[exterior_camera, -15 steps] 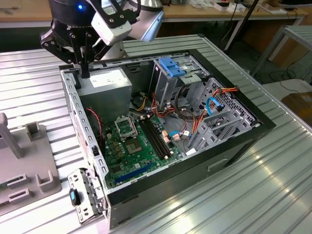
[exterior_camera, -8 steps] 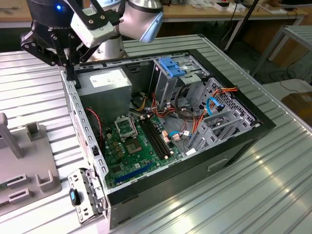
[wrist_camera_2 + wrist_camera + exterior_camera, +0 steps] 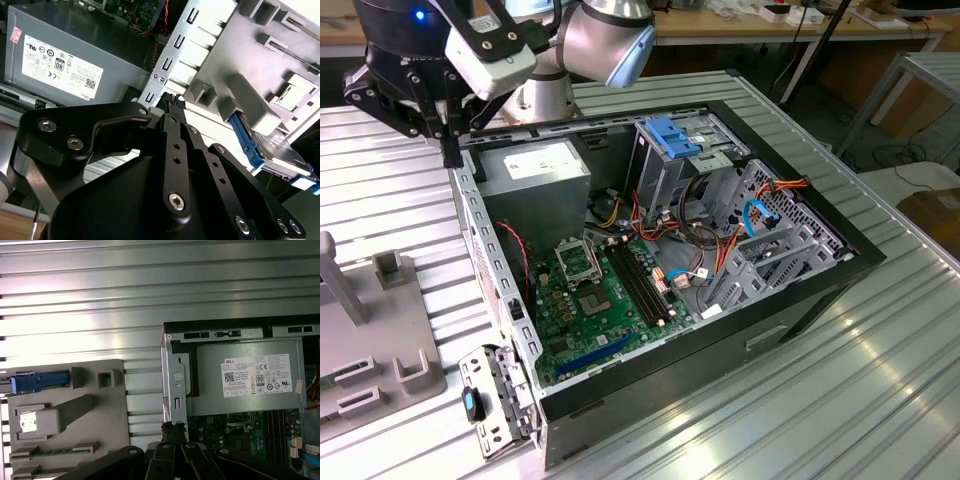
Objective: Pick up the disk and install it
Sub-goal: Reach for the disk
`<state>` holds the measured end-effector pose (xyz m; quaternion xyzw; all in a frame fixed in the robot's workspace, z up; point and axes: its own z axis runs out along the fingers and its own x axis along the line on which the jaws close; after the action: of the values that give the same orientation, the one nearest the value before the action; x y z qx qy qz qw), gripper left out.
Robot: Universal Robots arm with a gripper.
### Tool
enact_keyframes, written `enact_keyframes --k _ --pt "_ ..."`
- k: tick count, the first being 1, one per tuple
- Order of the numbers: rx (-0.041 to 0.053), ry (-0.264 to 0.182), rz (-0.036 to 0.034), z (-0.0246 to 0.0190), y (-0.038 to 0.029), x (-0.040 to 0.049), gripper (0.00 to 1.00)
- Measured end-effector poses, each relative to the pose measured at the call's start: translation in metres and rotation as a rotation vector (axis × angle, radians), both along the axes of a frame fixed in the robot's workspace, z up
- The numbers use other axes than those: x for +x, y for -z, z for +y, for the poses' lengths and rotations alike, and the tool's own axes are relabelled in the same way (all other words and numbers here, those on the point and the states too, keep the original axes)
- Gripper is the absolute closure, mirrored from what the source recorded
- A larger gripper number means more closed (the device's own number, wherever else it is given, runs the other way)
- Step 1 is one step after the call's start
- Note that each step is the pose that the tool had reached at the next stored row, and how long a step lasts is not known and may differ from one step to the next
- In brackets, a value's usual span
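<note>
The black pincer (image 3: 450, 150) is pictured poised above the far left corner of one open computer case (image 3: 700, 380). Its fingers are drawn narrowly together, and nothing is held between them. The disk (image 3: 277, 147), a flat grey-metal slab edged with blue plastic rails, is seated at the edge of one grey moulded-plastic fixture (image 3: 380, 350). This fixture is set on the ribbed metal desk (image 3: 840, 400) at the exterior view's left, just beside the case, and the disk is kept apart from the pincer. One grey power-supply box (image 3: 535, 170) with a white label is lodged in the case's far left corner, nearest the pincer. One green circuit board (image 3: 590, 300) is laid across the case floor. One metal cage (image 3: 665, 170) topped by a blue plastic handle is mounted farther right, among coloured cables (image 3: 720, 245).
</note>
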<state>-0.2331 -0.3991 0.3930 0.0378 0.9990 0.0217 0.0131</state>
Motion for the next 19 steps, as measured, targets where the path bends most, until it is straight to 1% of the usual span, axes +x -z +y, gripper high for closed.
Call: enact_keyframes --k 3,10,19 --pt "0.0 0.0 0.0 0.0 0.0 -0.0041 0.89" --pt "0.0 0.0 0.0 0.0 0.0002 -0.0177 0.89" --pt "0.0 0.0 0.0 0.0 0.0002 -0.0187 0.89"
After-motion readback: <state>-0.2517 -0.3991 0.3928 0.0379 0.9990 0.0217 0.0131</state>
